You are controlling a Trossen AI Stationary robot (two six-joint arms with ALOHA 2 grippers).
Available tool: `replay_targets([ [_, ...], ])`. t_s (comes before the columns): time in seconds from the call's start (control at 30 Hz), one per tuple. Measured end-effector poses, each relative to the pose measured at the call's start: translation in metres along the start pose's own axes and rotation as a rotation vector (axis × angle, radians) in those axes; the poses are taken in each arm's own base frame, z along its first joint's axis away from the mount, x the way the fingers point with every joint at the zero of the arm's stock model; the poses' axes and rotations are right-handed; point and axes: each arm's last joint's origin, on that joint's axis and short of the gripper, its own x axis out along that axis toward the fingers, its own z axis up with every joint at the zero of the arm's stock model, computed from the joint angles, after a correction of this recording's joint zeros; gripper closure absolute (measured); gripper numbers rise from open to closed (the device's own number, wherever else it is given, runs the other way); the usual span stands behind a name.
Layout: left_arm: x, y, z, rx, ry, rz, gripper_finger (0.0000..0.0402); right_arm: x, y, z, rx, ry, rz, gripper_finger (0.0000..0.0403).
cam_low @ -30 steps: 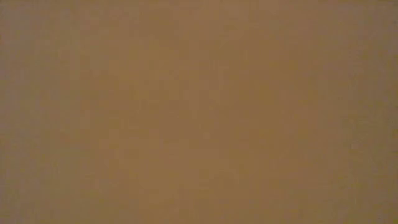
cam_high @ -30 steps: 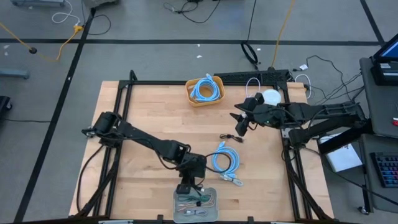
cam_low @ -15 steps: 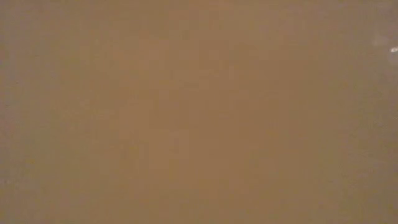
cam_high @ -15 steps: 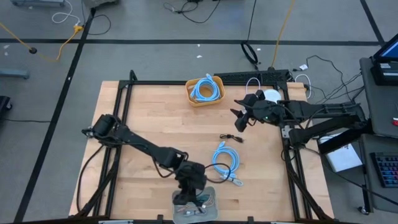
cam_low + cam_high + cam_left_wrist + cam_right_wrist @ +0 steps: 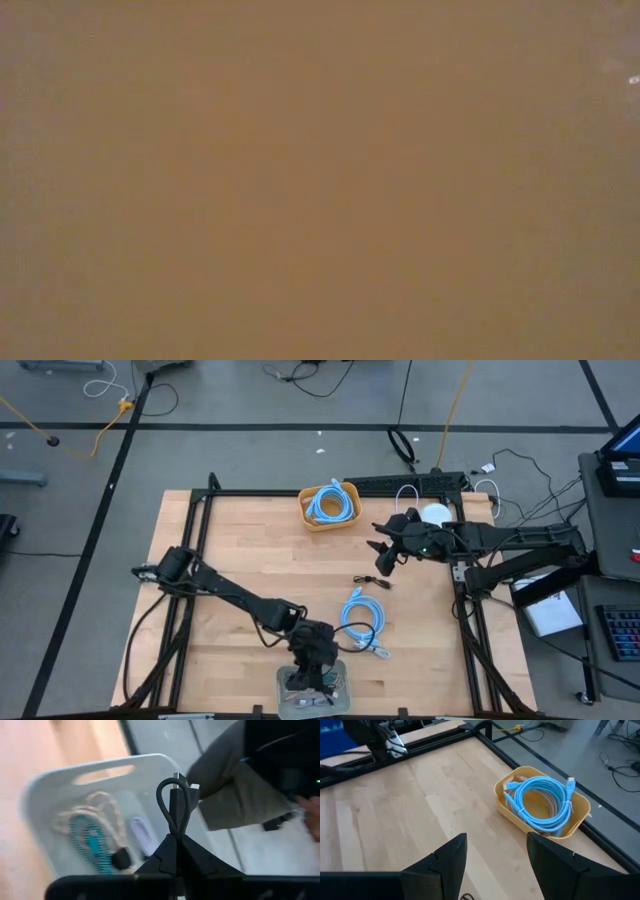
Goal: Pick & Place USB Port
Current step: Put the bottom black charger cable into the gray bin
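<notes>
The left fingers (image 5: 176, 842), clamped on a looped black cable (image 5: 175, 802) over the white tray (image 5: 60, 785), may snag it on release; the right fingers (image 5: 495, 852) wait apart.

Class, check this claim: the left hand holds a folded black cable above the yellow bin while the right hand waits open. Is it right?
Not quite. The left hand holds the folded black cable above the white tray, not the yellow bin, as the left wrist view shows. The right hand does wait open.
</notes>
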Motion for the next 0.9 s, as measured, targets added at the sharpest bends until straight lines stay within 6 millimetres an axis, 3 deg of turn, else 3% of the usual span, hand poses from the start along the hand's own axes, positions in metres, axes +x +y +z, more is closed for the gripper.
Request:
replay_targets([
  [0.17, -0.0028, 0.0049, 0.0013, -0.011, -0.008, 0.026, 0.0362, 0.0000, 0.0008, -0.0003, 0.001, 0.011, 0.027, 0.0204],
  [0.57, -0.0035, 0.0062, -0.0024, -0.044, 0.038, 0.005, 0.0349, -0.0001, 0.0015, -0.0006, -0.007, 0.019, 0.049, 0.0204],
  [0.9, -0.0061, 0.0114, -0.0048, -0.084, 0.061, 0.040, 0.0279, -0.0001, 0.0015, -0.0006, -0.021, 0.019, 0.050, 0.0204],
])
